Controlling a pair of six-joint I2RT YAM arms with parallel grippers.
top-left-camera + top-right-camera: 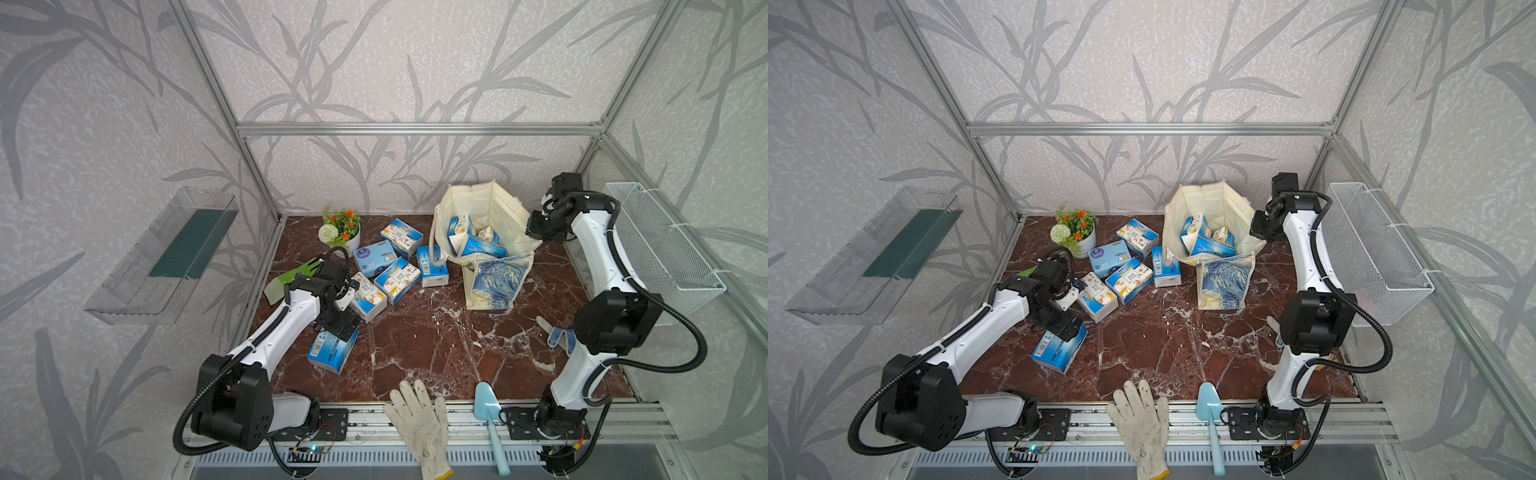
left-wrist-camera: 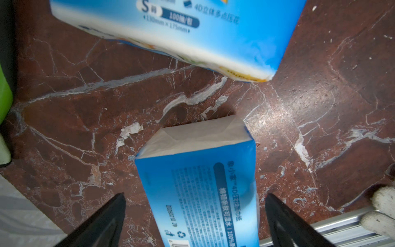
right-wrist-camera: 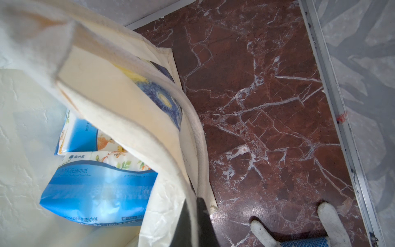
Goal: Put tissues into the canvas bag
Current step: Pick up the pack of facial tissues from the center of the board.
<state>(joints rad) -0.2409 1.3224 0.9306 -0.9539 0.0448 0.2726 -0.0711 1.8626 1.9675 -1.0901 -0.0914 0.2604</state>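
I'm hovering my left gripper [image 2: 194, 195], jaws spread, astride a tissue pack [image 2: 198, 181] by the table's [image 1: 436, 353] left edge: soft, slick; aiming across its long sides. My right gripper [image 3: 197, 216] is seemingly pinching the canvas bag [image 3: 119, 102] rim.

The tissues [image 1: 328, 357] are blue and white, some printed with orange cartoons, one showing a barcode. The canvas bag [image 1: 494, 199] is cream with a blue-and-yellow swirl panel. The surface [image 1: 436, 345] is red-brown marble veined white. At lower centre lie an off-white glove [image 1: 419, 415] and a pale blue trowel [image 1: 485, 401]. The wall [image 1: 374, 62] carries grey leaves.
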